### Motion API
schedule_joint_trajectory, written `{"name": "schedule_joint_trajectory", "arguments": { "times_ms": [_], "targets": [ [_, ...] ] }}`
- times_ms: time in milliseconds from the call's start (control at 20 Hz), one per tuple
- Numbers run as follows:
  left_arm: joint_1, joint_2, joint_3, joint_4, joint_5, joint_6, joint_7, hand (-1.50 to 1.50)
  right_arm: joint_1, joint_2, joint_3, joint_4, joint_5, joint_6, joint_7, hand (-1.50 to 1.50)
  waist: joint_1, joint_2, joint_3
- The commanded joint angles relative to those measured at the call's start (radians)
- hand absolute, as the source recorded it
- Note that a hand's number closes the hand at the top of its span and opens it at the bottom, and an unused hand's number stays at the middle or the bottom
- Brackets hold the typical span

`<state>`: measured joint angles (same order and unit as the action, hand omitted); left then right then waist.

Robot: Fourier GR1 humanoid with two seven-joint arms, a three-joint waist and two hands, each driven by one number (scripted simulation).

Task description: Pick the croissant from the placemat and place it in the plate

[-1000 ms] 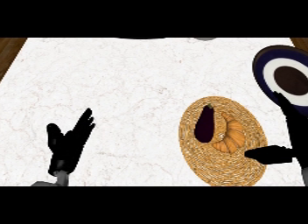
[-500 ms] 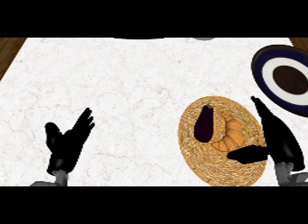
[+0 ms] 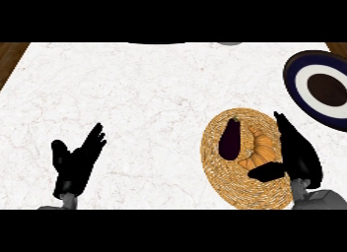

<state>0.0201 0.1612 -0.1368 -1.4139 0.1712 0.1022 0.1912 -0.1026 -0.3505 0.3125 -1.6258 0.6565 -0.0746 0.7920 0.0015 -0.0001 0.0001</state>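
We took the woven placemat (image 3: pixel 238 189) as our landmark and worked across from the left. Well to its left lay a wide stretch of bare white marble counter (image 3: pixel 133 98), running out to the wooden floor (image 3: pixel 2 64) at the far-left edge and up to the counter's back edge. Our left hand (image 3: pixel 74 162) sat near the lower edge, well apart from the placemat, its fingers straight and spread upward, touching and holding nothing.

On the placemat's left half lay a dark aubergine (image 3: pixel 229 139), lengthwise. Just right of it, near the middle of the mat, lay the croissant (image 3: pixel 262 150), touching or nearly touching the aubergine.

Our right hand (image 3: pixel 300 157) stood over the placemat's right side, fingers straight and pointing away from us, thumb (image 3: pixel 267 171) stuck out leftward just below the croissant. We could not tell whether it touched the pastry; nothing was grasped.

Up and right of the placemat, at the counter's right edge, sat the plate (image 3: pixel 307 74), dark-rimmed with a white ring and dark centre.
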Motion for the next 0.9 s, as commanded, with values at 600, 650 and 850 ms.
{"name": "schedule_joint_trajectory", "arguments": {
  "times_ms": [600, 650, 850],
  "targets": [
    [-0.007, -0.059, 0.026, 0.007, -0.052, -0.014, 0.007, 0.00, -0.083, 0.121, -0.035, 0.251, 0.115, 0.121, -0.103, 1.50, 0.002, 0.001, 0.000],
    [0.024, -0.012, 0.056, -0.034, -0.024, -0.057, 0.012, 0.00, -0.026, 0.076, -0.067, 0.285, 0.089, 0.097, -0.219, 1.50, 0.002, 0.000, 0.000],
    [0.047, -0.037, 0.037, -0.076, -0.064, -0.032, 0.028, 0.00, -0.120, 0.129, -0.069, 0.370, 0.190, 0.062, -0.209, 1.50, 0.004, 0.000, 0.000]
  ]
}}
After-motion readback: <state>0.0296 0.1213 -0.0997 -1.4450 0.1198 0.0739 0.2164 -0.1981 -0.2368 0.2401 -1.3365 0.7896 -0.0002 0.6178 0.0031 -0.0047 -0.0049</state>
